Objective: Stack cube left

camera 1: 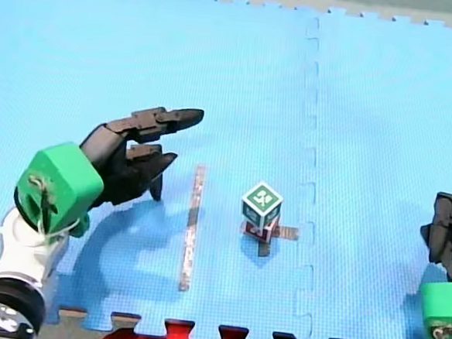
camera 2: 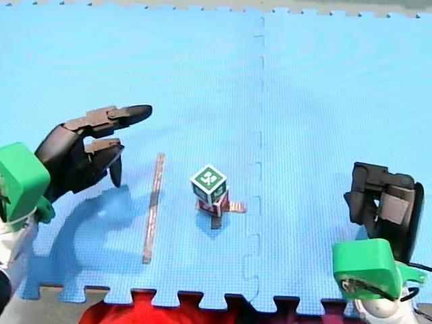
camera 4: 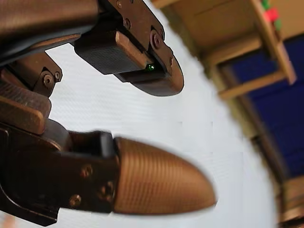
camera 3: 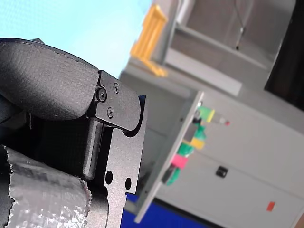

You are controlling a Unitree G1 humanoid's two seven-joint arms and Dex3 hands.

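Mat (camera 1: 218, 60) of blue foam, two panels joined by a toothed seam (camera 1: 311, 144) that runs from near edge to far edge, right of centre. I see something red past the near edge.

Left hand (camera 1: 137, 159) hovers over the left part of the mat, near the left edge; hand wide, holding nothing, well apart from the cubes.

Right hand (camera 2: 381, 206) sits by the near right corner, fingers curled in on nothing.

Tape strip (camera 1: 192, 225), long and thin, lies on the left panel between the left hand and the cubes, pointing near to far.

Green cube (camera 1: 261, 204) sits on top of the red cube (camera 2: 214, 204), turned a little off square. The stack stands just left of the seam, toward the near edge, on a small tape cross (camera 1: 287, 233).
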